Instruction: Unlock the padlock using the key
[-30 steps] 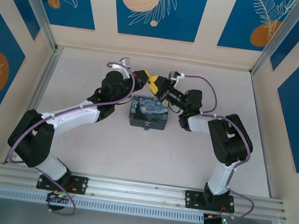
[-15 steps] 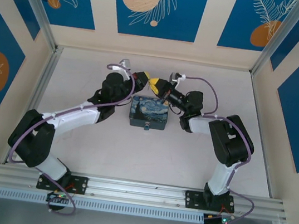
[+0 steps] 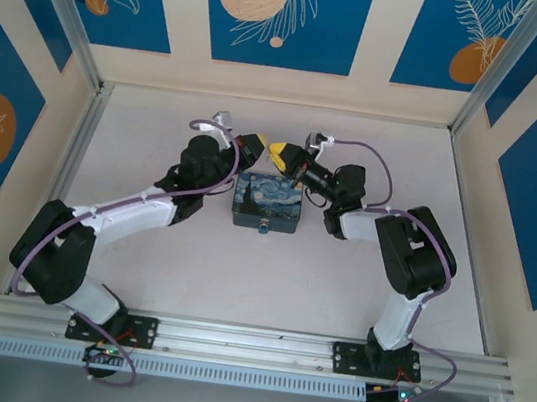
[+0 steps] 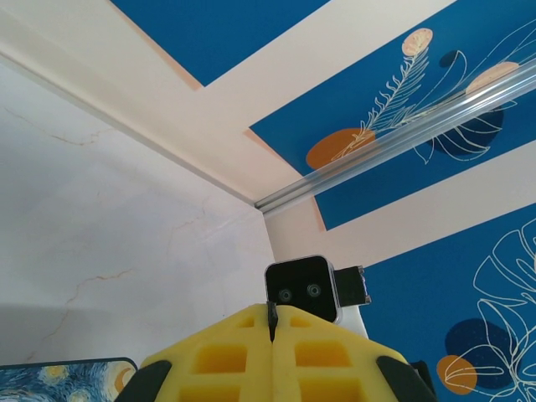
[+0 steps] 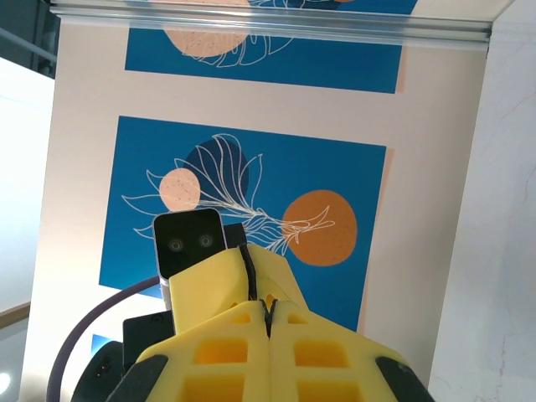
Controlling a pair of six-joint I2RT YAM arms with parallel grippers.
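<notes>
Left arm point(image 3: 126, 210) reached in from the near left corner of the table point(image 3: 136, 272) toward its middle. Left fingers point(image 3: 254, 144) sat just past the far edge of the tin point(image 3: 267, 204), pointing right. Seen from the left wrist, these fingers point(image 4: 226, 356) were pressed together, yellow pads flush. A thin dark sliver point(image 4: 270, 316) stood in the seam at the tip; could not tell what it was.

Tin lay flat at the table's middle, painted lid up, with a small pale clasp point(image 3: 263, 226) on its near side.

Right fingers point(image 3: 280, 151) pointed left, tip to tip with the left ones; touching or just apart, could not tell. Seen from the right wrist, the right fingers point(image 5: 226, 352) were likewise together. The left wrist camera point(image 5: 191, 243) faced them from just beyond. Right arm point(image 3: 406, 262) bent in from the near right corner.

Padlock and key were too small to identify, so their place could not be told.
</notes>
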